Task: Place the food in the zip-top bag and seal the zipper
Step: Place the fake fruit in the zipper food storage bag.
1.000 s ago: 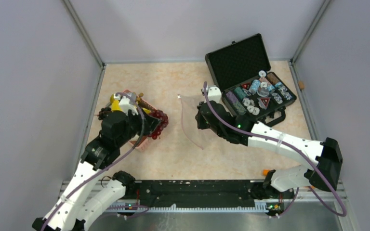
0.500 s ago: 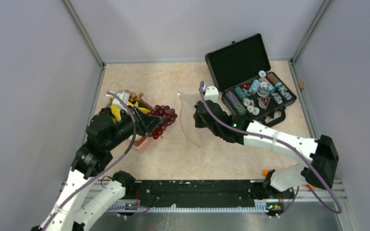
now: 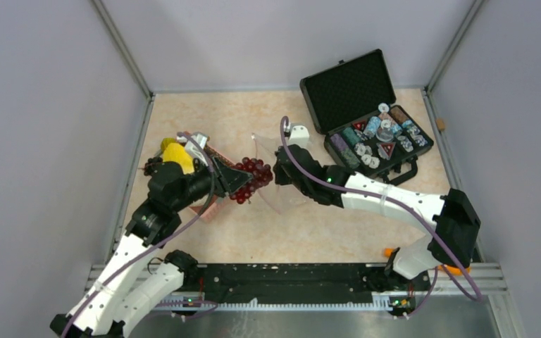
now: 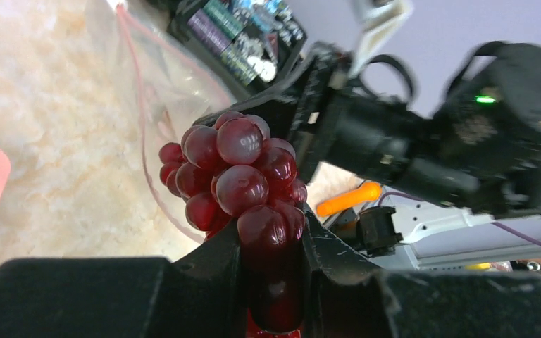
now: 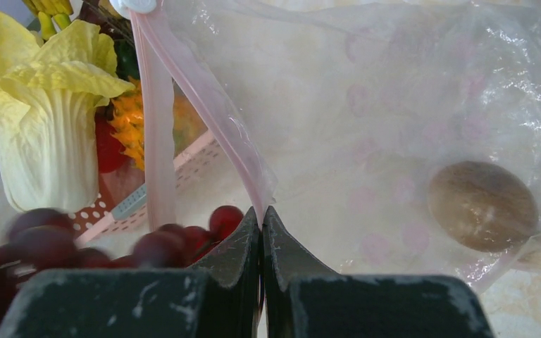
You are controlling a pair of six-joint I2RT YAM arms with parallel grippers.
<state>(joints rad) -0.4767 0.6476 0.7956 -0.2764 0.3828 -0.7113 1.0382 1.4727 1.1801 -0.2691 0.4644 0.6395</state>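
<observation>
Dark-red and bumpy, the plastic toy grape bunch (image 3: 252, 171) is in the middle of the top view, held by the left gripper (image 3: 239, 180); it is just left of the clear crinkly zip-top bag (image 3: 266, 151), where the right gripper (image 3: 279, 171) stands; the pink lattice basket (image 3: 208, 205) is at centre left.

Left wrist view: the jaws are partly closed on the stem end of the grape bunch, in the centre of the frame; the bag mouth is at upper left.

Right wrist view: the jaws are fully closed, pinching the pale-pink zipper strip (image 5: 211, 98) at lower centre; a brown kiwi-like ball (image 5: 482, 205) lies inside the bag at right.

The bunch looks light and stiff but could twist, so the stem grip seems good; the bag is limp and slippery, best held by the firmer strip.
</observation>
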